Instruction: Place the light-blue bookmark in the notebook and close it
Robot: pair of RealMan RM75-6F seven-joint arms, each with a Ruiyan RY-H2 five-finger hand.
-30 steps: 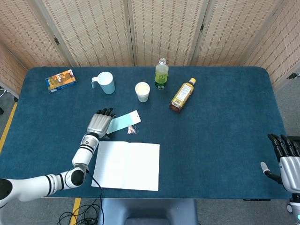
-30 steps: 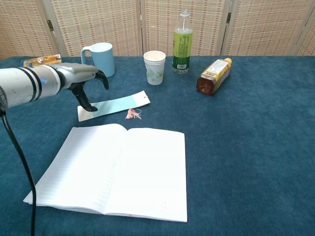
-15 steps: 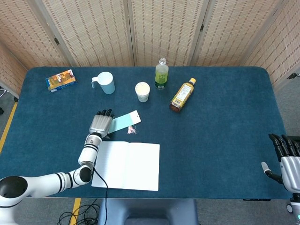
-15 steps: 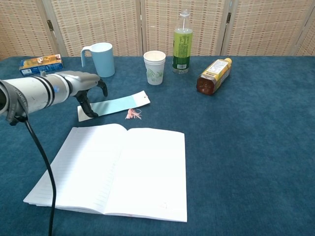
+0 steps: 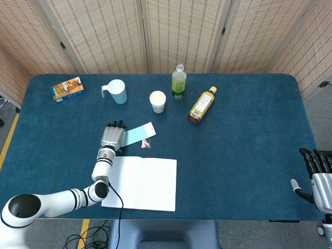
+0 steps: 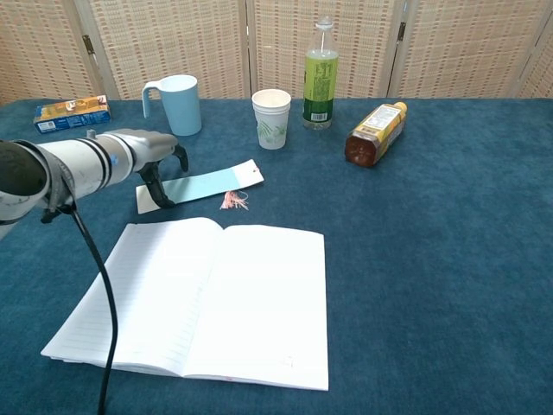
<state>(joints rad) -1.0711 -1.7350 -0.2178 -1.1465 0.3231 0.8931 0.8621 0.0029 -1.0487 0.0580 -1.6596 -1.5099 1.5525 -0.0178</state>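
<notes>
On the light-blue bookmark (image 6: 207, 185), left robot hand (image 6: 154, 156) presses curled fingertips; grip unclear.

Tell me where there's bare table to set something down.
Widest bare stretch: right of the open notebook, below the lying brown bottle, toward the right hand. Crowded: back row around the mug, paper cup, green bottle; left hand at the bookmark.

The head view is looking steeply down from high above the near edge, taking in the whole table (image 5: 249, 135) up to the far screens (image 5: 181, 31). The chest view is sitting low and closer, angled down over the table toward those screens (image 6: 216, 43). Both are sharing the open notebook (image 5: 141, 182) (image 6: 207, 298) and far bottles.
</notes>
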